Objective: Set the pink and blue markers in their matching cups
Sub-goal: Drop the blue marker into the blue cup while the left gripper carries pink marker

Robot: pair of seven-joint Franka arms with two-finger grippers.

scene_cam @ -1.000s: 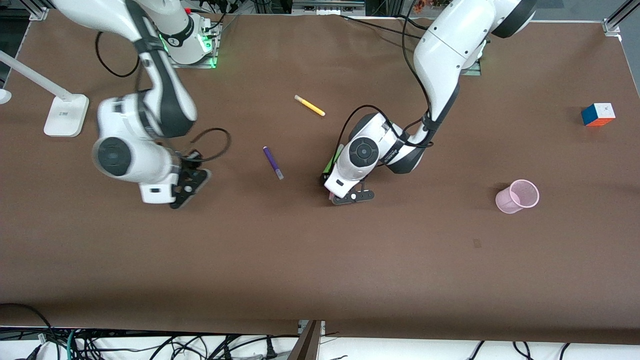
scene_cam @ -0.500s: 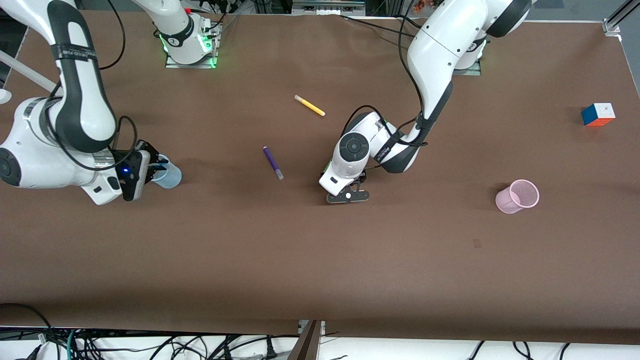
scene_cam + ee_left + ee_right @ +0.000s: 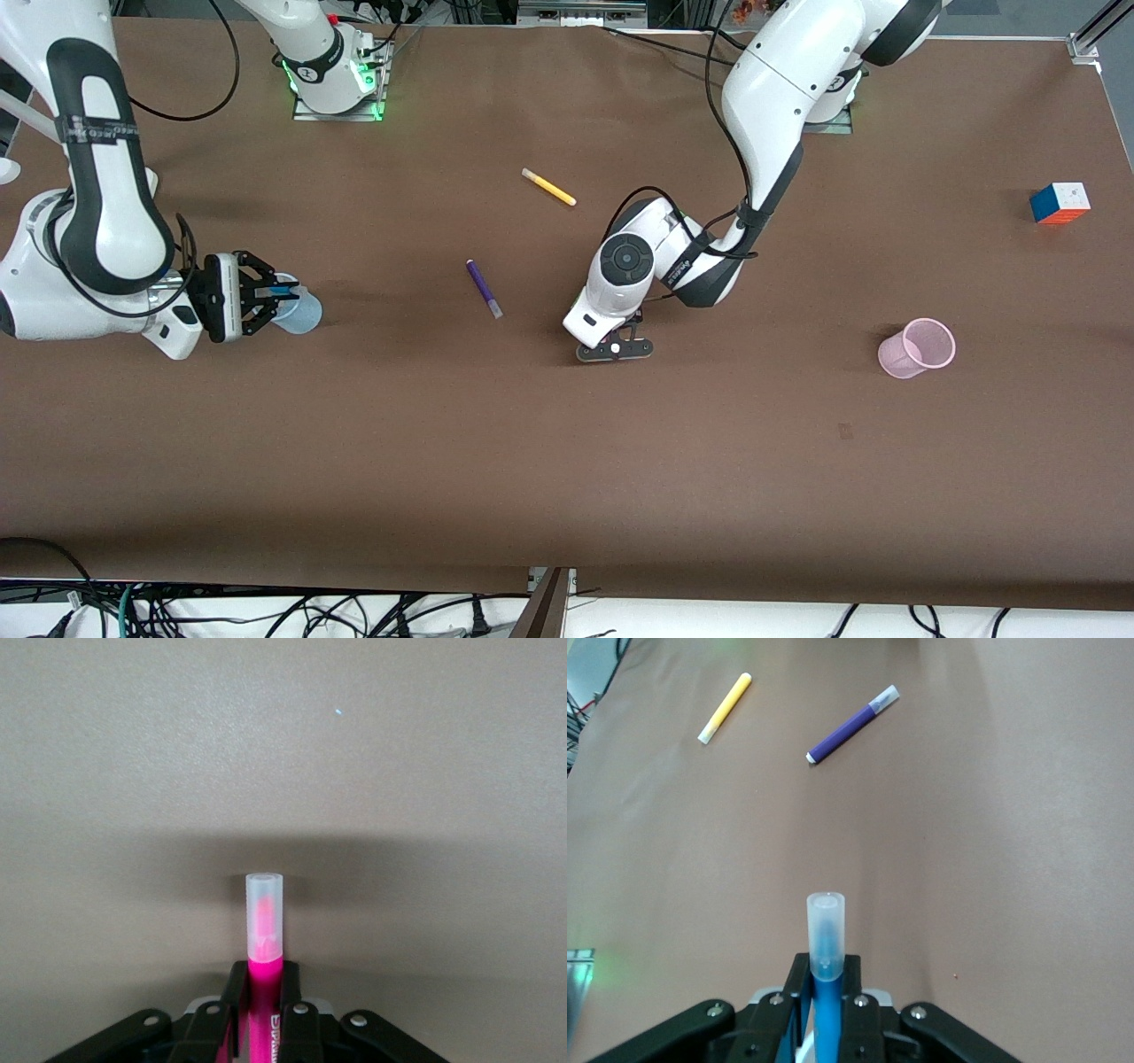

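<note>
My left gripper is down at the table's middle, shut on the pink marker. The marker's pale cap sticks out past the fingers, and the hand hides it in the front view. The pale pink cup stands toward the left arm's end. My right gripper is tilted above the table, shut on the blue marker, whose capped end is at the rim of the pale blue cup. The blue cup is out of the right wrist view.
A purple pen and a yellow pen lie between the arms, farther from the front camera than the left gripper. Both also show in the right wrist view, the purple pen and the yellow pen. A colour cube sits near the left arm's end.
The left gripper's fingers have closed on the pink marker. The right arm has swung out toward its end of the table, uncovering the blue cup, with the blue marker now at the cup's rim.
</note>
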